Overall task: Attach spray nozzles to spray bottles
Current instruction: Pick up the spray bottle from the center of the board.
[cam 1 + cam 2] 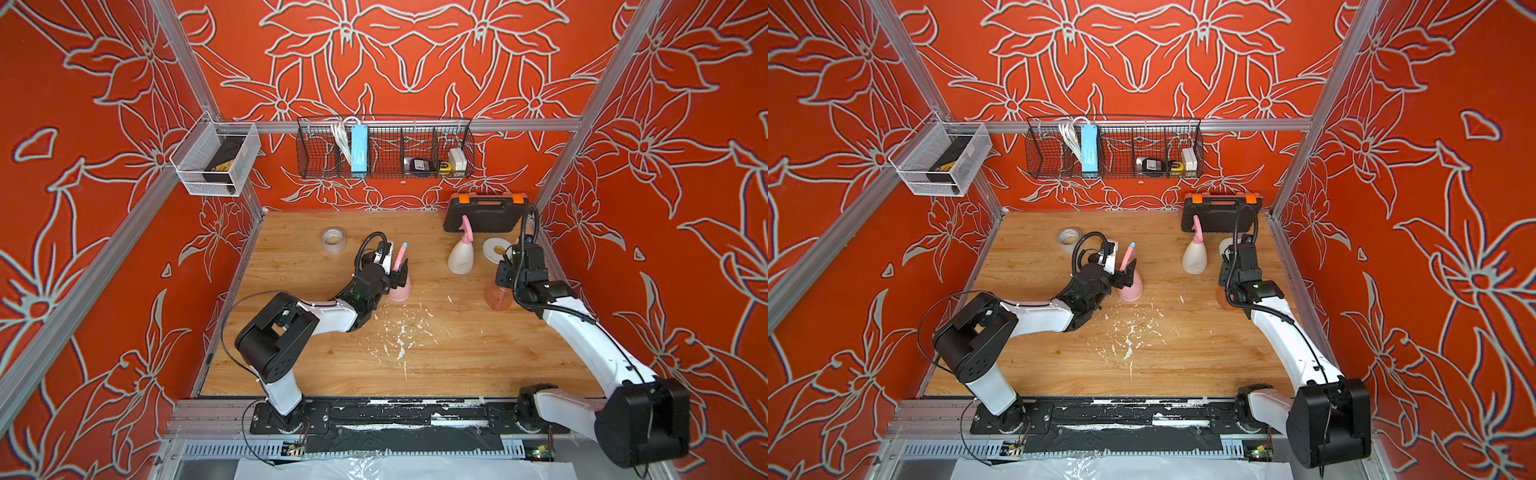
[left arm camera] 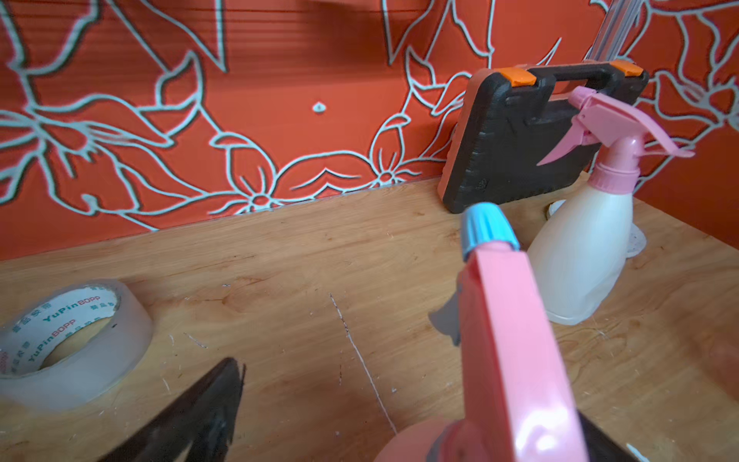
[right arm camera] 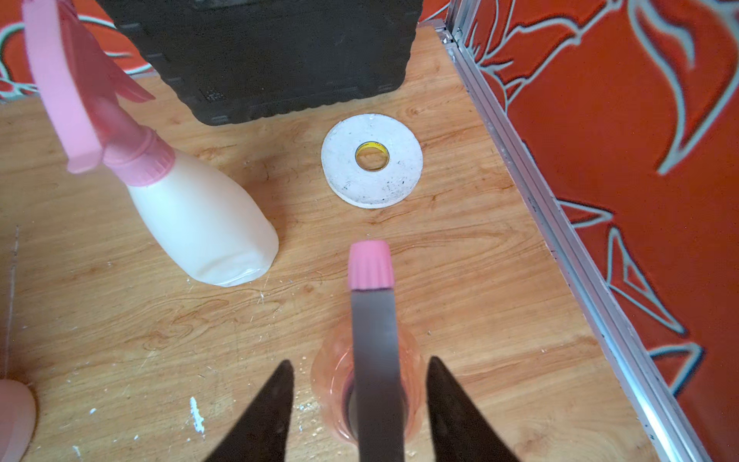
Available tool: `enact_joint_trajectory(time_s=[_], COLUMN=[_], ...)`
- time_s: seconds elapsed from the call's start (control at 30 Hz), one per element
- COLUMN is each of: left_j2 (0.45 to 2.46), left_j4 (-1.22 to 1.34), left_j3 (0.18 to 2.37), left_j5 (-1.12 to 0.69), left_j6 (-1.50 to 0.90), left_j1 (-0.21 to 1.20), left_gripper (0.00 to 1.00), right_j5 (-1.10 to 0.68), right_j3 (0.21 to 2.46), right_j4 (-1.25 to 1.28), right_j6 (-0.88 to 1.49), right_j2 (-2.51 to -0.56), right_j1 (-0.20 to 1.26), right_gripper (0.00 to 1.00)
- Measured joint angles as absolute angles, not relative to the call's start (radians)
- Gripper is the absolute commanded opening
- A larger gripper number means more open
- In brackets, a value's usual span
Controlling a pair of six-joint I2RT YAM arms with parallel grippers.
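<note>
— Where did the bottles stand?
— All three stood upright on the worktop (image 1: pixel 478 365). In both top views the pink bottle (image 1: pixel 400 293) was near the middle of the frame. The cream bottle (image 1: pixel 460 259) was up and right of it. The orange bottle (image 1: pixel 496 298) was right of centre, partly under the right arm.
— And the nozzles?
— One sat on each. The pink-and-blue nozzle (image 1: pixel 400 254) was on the pink bottle and the pink nozzle (image 2: pixel 612 120) on the cream one. The grey nozzle (image 3: pixel 374 340), pink-tipped, was on the orange one.
— The left tool?
— The left tool (image 1: pixel 397 277) was at the pink bottle's neck, jaws spread wide. One finger (image 2: pixel 216 400) stood well clear of the nozzle. The other lay close behind it, and I couldn't tell if it touched.
— The right?
— The right tool (image 3: pixel 360 362) straddled the grey nozzle with a gap on each side, gripping nothing.
— Anything else?
— A black case (image 2: pixel 520 160) stood against the back wall. There was also a clear tape roll (image 2: pixel 100 372) and a flat white roll (image 3: pixel 400 172).
</note>
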State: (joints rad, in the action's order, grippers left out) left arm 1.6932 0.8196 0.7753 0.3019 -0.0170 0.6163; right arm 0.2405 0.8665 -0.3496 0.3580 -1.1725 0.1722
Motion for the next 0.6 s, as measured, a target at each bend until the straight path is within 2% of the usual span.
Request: enact_joint_trajectory(time_s=[0.17, 0.33, 0.6], left_j2=[1.655, 1.628, 1.553], left_j4=[0.738, 0.664, 0.575], left_j3=[0.812, 0.834, 0.842], left_j5=[0.302, 0.303, 0.336], left_j6=[-0.035, -0.052, -0.068], left_j1=[0.616, 0.616, 0.616], left_gripper=[0.98, 0.98, 0.98], right_j5=[0.23, 0.221, 0.205], right_j3=[0.867, 0.867, 0.88], right_j4=[-0.333, -0.332, -0.374], right_j6=[0.35, 0.35, 0.352], right_j2=[-1.163, -1.156, -1.147], right_j1=[0.172, 0.172, 0.202], right_gripper=[0.18, 0.02, 0.0])
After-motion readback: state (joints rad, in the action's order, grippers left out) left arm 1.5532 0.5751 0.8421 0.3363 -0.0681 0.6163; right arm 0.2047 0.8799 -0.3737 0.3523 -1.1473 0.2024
